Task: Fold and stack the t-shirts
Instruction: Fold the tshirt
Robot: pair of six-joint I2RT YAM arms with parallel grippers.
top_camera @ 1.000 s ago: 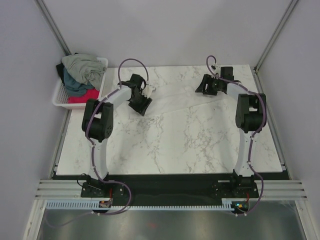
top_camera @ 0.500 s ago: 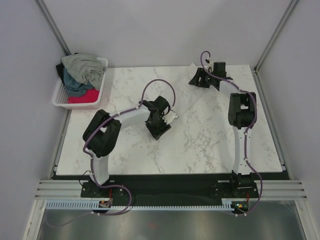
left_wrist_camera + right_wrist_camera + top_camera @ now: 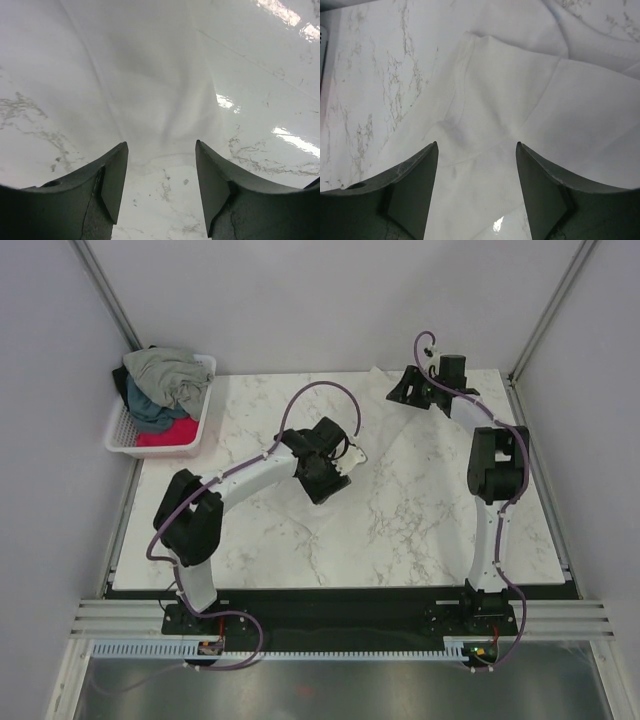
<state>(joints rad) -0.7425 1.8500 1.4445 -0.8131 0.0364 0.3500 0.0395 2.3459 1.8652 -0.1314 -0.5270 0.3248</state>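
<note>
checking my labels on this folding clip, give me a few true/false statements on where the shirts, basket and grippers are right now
1. The white t-shirt lies on the table. True.
2. The basket is empty. False: it holds the grey-green shirt, the dark teal shirt and the red-pink shirt.
3. The left gripper and the right gripper both have their jaws apart over white cloth. True.
4. The basket sits at the table's right side. False: it is at the far left corner.
5. The left gripper holds the red-pink shirt. False: that shirt is in the basket.
</note>
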